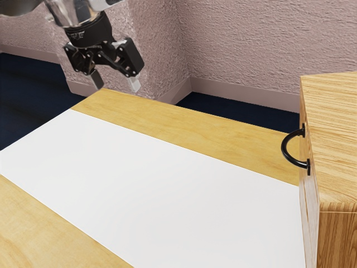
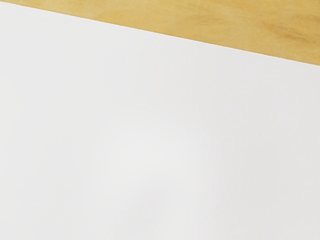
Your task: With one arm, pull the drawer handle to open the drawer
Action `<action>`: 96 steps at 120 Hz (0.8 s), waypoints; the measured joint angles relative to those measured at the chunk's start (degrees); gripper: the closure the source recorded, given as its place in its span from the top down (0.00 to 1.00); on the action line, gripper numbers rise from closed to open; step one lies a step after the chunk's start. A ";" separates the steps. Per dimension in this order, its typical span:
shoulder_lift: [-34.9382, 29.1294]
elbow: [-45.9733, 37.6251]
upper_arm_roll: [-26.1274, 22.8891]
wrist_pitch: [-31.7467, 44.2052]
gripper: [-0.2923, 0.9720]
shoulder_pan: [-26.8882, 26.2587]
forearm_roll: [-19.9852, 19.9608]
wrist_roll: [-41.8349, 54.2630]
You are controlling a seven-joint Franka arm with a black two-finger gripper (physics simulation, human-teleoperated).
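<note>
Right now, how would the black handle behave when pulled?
The handle looks like a thin rigid loop, so probably stiff, not bending. Its smooth round bar may slip in the gripper. The cabinet looks bulky, likely staying put.

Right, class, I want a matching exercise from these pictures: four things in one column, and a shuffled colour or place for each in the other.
Column one:
1. pincer
2. drawer handle
3. table's middle strip
4. cabinet

Column two:
A. white
B. black loop on the wooden front
C. light wood, at the exterior view's right edge
D. open, in the air at the exterior view's upper left

Pairs: 1-D, 2-B, 3-A, 4-C.
</note>
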 joint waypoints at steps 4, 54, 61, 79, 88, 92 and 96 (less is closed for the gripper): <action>0.11 0.00 -0.02 0.08 0.77 -0.21 -0.03 -0.14; 2.96 -0.23 -0.80 -1.38 0.77 -0.14 -0.70 -2.77; 3.36 -0.25 -1.36 -1.25 0.77 0.08 -1.62 -3.86; 1.55 -0.96 -7.91 0.82 0.77 0.93 -6.13 -7.76; 0.42 -5.77 -10.66 4.76 0.77 -1.11 -8.98 -10.07; 0.21 -7.82 -11.12 6.73 0.77 -2.67 -10.66 -11.00; 0.10 -8.88 -11.48 8.44 0.77 -4.28 -12.04 -11.94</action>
